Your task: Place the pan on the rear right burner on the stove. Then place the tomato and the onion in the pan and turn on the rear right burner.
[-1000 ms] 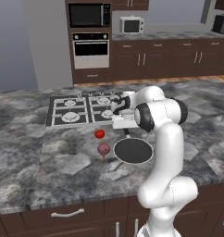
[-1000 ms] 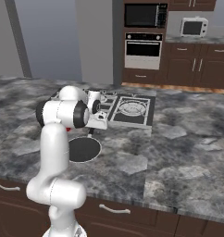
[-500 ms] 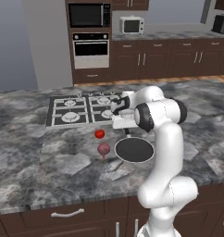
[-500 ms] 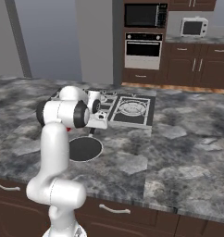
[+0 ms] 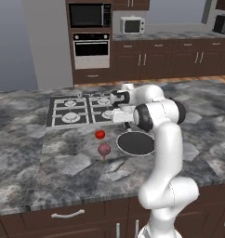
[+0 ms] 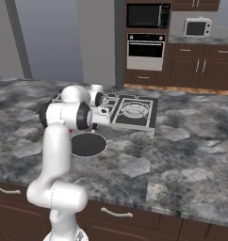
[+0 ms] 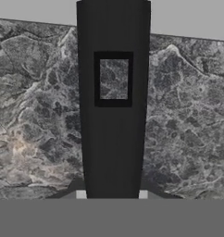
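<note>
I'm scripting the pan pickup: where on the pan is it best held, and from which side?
By its short black handle, probably from above. The pan is raised above the counter with a low rim, and the end effector seems shut across that handle.

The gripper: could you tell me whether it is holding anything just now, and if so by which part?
The gripper is shut on the pan, holding it by its short black handle, at the end nearest the fingers, over the marble counter.

I see a matt dark pan above the veined stone counter — glossy tomato, duller onion, steel-grey stove.
</note>
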### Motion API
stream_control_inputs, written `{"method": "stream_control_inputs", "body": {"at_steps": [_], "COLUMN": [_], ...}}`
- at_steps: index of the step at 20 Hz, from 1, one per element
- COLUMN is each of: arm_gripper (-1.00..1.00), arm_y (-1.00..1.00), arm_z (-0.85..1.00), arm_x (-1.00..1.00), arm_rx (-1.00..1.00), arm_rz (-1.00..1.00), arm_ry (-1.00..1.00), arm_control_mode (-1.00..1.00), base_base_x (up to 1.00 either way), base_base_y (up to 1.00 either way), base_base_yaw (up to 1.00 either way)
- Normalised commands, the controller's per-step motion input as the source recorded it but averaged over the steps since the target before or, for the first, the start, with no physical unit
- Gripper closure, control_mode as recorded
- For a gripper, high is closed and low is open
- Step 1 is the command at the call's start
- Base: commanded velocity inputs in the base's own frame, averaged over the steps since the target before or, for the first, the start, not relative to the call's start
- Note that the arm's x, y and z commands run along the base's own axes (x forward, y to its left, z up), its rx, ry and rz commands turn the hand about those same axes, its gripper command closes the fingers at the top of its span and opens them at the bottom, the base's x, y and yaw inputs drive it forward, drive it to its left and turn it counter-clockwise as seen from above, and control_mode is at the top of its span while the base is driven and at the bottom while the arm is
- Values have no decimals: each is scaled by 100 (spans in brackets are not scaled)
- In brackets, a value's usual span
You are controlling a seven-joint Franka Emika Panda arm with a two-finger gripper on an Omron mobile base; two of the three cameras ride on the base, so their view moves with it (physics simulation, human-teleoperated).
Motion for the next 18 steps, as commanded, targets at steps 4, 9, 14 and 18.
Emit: {"method": "stream_control_inputs", "body": {"at_steps": [4,9,14,18], "arm_gripper": [100,100,100,100], "arm_y": [-1,-19,-22,-12], "arm_z": [31,43,43,49], "arm_x": [4,-19,-25,-54], "arm_rx": [-6,0,5,6], "arm_rz": [0,0,0,2], "arm_ry": [26,8,-1,-10], "arm_control_mode": [-100,-100,-100,-100], "base_base_x": [0,0,0,0], "base_base_y": [0,0,0,0], "base_base_yaw": [0,0,0,0]}}
